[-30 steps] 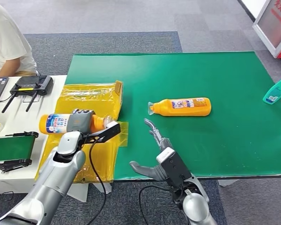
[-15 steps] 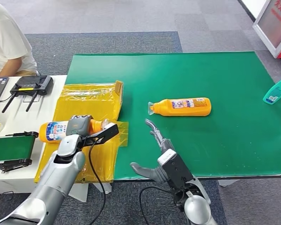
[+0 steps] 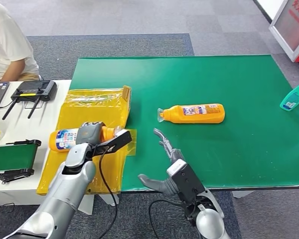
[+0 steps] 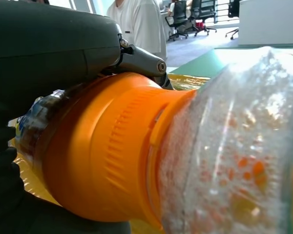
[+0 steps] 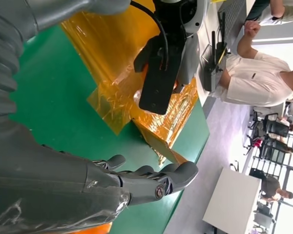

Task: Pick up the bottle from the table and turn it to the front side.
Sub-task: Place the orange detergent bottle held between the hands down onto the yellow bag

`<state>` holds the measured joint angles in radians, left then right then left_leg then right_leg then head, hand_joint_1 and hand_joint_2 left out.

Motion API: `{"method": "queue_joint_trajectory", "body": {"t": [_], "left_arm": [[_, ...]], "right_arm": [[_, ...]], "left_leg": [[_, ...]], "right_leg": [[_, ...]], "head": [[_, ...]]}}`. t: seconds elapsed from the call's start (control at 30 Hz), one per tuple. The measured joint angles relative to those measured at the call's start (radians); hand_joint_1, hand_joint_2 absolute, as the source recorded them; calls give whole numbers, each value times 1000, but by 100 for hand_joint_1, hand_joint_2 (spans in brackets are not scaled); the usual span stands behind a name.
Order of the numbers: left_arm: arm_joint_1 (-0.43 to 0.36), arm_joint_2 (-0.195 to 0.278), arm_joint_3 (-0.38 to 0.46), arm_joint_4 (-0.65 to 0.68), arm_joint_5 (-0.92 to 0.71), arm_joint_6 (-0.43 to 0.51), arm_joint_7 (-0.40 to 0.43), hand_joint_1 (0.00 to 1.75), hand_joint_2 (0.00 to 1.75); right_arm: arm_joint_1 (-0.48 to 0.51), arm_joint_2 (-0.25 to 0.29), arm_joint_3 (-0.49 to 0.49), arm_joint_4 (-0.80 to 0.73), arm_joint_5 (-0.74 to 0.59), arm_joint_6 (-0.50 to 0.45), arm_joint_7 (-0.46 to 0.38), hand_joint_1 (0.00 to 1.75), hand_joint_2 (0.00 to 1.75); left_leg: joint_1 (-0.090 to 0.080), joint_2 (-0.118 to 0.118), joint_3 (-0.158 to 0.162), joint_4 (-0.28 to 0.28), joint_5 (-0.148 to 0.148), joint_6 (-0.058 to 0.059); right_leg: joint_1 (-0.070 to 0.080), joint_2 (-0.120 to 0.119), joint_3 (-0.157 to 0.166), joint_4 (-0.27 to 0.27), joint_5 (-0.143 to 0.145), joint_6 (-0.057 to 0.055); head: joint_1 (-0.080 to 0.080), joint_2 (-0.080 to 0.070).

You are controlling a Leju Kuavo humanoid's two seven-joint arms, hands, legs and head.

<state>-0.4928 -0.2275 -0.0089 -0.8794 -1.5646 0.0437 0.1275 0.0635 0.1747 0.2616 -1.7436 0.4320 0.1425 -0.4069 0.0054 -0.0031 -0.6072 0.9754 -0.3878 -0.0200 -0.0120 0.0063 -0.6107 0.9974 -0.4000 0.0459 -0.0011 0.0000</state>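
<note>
While the left hand (image 3: 88,133) grips a bottle (image 3: 67,138) lower left, we should perhaps roll it label-forward; right hand (image 3: 164,160) released.

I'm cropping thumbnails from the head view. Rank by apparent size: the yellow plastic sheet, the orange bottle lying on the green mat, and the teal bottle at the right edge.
1. yellow plastic sheet
2. orange bottle
3. teal bottle, partly cut off by the frame edge

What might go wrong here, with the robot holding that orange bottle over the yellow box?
The left robot hand holds the orange bottle with a clear cap sideways around its middle, above the yellow film-wrapped box; a loose hold might let it slip. The black cable hanging beside that wrist could catch the box's edge. The right robot hand hovers open over the green table mat.
</note>
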Motion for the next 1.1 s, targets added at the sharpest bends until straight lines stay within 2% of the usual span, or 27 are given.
{"method": "queue_joint_trajectory", "body": {"t": [0.47, 0.9, 1.1], "left_arm": [[-1, -30, 52, -3, -6, -2, -24, 175, 175], [-2, -42, 57, -3, -7, -1, -32, 175, 175], [-1, -51, 55, -3, -6, 9, -86, 175, 175]], "right_arm": [[29, -1, 0, 0, -20, -2, 0, 0, 175], [32, -1, 0, 0, -26, 0, -2, 0, 175], [32, -1, 0, 4, -33, 0, -5, 0, 175]], "left_leg": [[0, 0, 0, 0, 0, 0], [0, 0, 0, 0, 0, 0], [0, 0, 0, 0, 0, 0]], "right_leg": [[0, 0, 0, 0, 0, 0], [0, 0, 0, 0, 0, 0], [0, 0, 0, 0, 0, 0]], "head": [[0, 0], [0, 0], [0, 0]]}}
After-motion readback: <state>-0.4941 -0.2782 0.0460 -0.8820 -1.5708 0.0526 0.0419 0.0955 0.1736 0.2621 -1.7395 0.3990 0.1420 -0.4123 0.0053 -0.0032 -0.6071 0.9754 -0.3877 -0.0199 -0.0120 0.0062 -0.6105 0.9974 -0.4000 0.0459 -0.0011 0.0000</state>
